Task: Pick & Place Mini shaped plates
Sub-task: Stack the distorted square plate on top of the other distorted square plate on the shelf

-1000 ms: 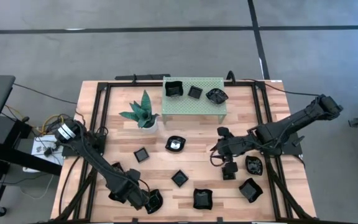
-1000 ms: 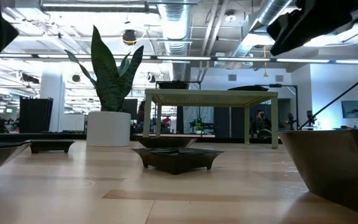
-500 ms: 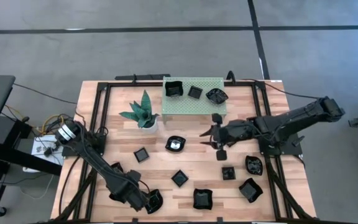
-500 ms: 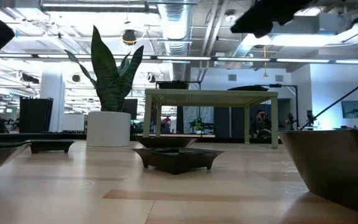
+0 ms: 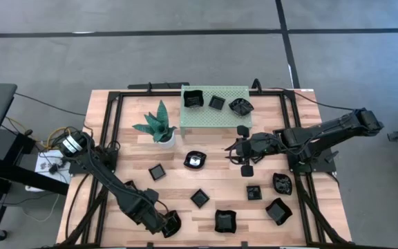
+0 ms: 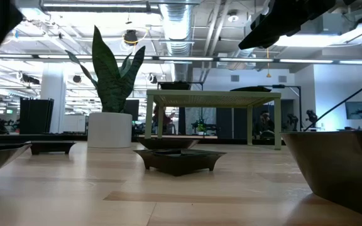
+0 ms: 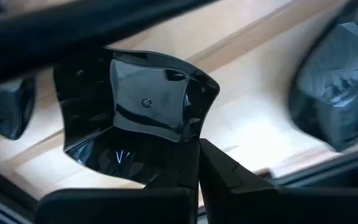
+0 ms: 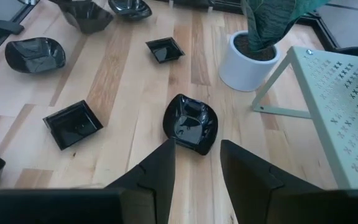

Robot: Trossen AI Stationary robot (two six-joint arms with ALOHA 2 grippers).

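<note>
Several small glossy black plates lie on the wooden table (image 5: 213, 181). Three more sit on the green shelf (image 5: 216, 114). My left gripper (image 5: 167, 223) is at the near edge, pointing down, shut on a curved-sided plate (image 7: 142, 112). My right gripper (image 5: 232, 153) hangs open above the table in front of the shelf. A leaf-shaped plate (image 8: 191, 124) lies on the wood ahead of its fingers, untouched. A small square plate (image 5: 253, 191) rests flat on the table nearer the front. My left gripper pinches the plate's raised rim (image 7: 190, 134) between its two fingers, at one side of the plate. The fingers come from above, pointing down. They cover the spot itself. Whether the plate is clear of the table, I cannot tell.
A plant in a white pot (image 5: 162, 128) stands left of the shelf. A black frame rail (image 5: 109, 138) runs along the table's sides. More plates lie at the front right (image 5: 278, 211) and the front middle (image 5: 225, 220). One (image 6: 178, 158) shows in the low view.
My right gripper has drawn away from the small square plate at the front right, toward the far edge and the shelf and a little toward the left. The plate stays flat on the table where it was.
</note>
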